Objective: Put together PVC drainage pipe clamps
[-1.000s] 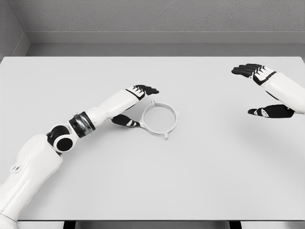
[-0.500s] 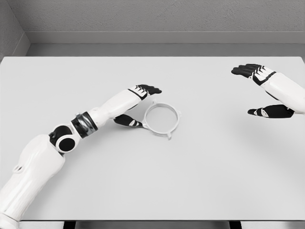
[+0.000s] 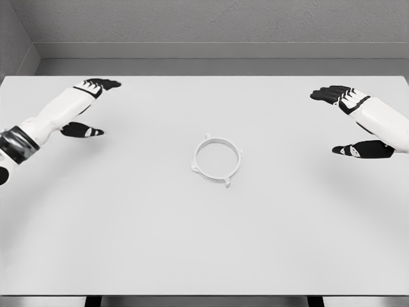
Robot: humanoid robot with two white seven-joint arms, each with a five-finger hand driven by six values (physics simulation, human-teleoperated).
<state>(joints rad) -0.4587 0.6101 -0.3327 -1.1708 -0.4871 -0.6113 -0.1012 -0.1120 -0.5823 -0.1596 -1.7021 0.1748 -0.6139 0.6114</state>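
A white ring-shaped pipe clamp (image 3: 217, 159) with small lugs around its rim lies flat near the middle of the white table (image 3: 204, 243). My left hand (image 3: 91, 107) hovers far to the left of it, fingers spread and empty, thumb below the palm. On the far right my right hand (image 3: 348, 121) is held open too, well apart from the clamp, holding nothing.
The table's far edge meets a grey wall ledge (image 3: 217, 66). Its front edge runs along the bottom of the view. Nothing else lies on the surface besides the clamp.
My left hand has pulled away from the clamp, moving far to the left and back. The clamp stays where it was left. The right arm has not moved.
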